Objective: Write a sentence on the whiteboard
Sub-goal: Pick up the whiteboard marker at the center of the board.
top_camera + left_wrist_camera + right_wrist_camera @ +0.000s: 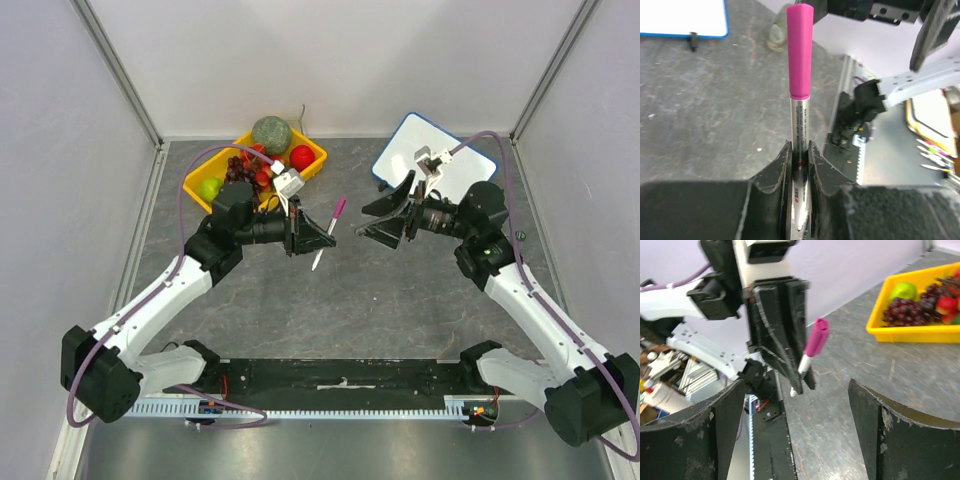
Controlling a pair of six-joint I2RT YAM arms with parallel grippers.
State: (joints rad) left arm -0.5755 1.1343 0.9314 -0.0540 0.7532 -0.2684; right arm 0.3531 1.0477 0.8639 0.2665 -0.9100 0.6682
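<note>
My left gripper (328,240) is shut on a marker (329,230) with a silver barrel and a pink cap, held above the table's middle with the cap on. In the left wrist view the marker (800,100) stands up between the jaws (799,150). My right gripper (362,220) is wide open and empty, facing the marker from the right with a gap between them. In the right wrist view the marker (811,351) sits beyond my open fingers (796,390). The whiteboard (425,140) lies at the back right, partly hidden by the right wrist; it also shows in the left wrist view (682,17). Its visible part is blank; no sentence shows.
A yellow tray (196,178) of fruit, with a green melon (270,133), stands at the back left; it also shows in the right wrist view (910,334). Enclosure walls close in the sides and back. A black base plate (340,375) runs along the near edge.
</note>
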